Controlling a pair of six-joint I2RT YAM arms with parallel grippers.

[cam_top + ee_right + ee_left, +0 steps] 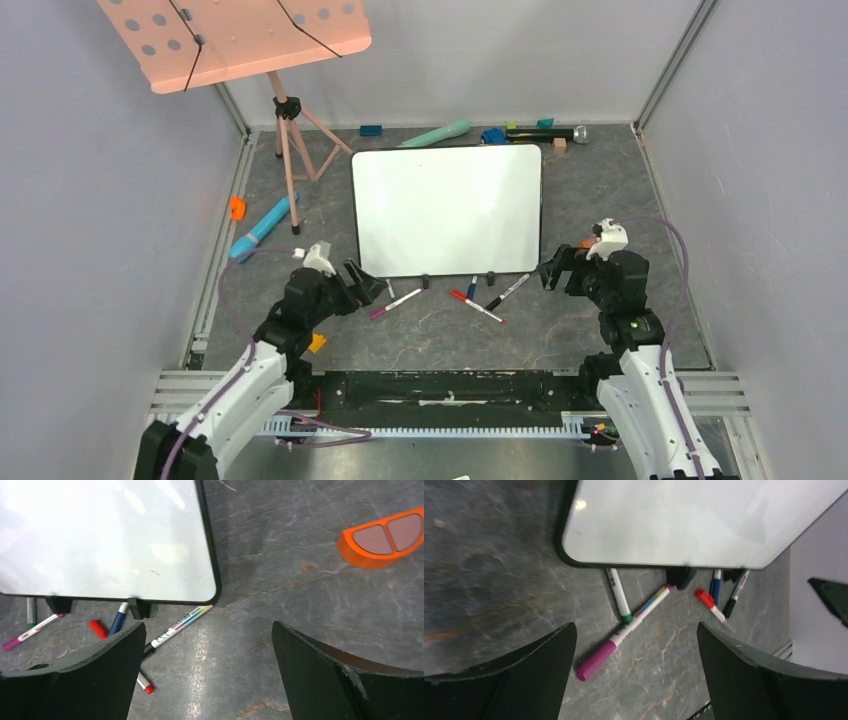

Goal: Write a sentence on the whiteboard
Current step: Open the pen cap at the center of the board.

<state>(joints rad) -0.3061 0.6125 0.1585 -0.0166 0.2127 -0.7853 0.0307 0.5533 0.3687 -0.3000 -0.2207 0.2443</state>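
The whiteboard (447, 210) stands propped up on the grey table, blank, with no sentence on it. It also shows in the left wrist view (684, 520) and the right wrist view (100, 535). Several markers lie along its near edge: a magenta one (396, 303) (624, 632), a green one (619, 596), a red one (477, 306) (711, 605), a blue one (472, 288) and a black one (508, 291) (175, 627). My left gripper (362, 283) (636, 647) is open and empty above the magenta marker's cap end. My right gripper (552, 270) (208, 632) is open and empty by the board's near right corner.
A pink perforated music-stand tray (235, 40) on a tripod (290, 140) stands at the back left. A blue cylinder (262, 228) and an orange piece (237, 207) lie left of the board. Toys (494, 135) line the back wall. An orange half-round block (382, 536) lies right of the board.
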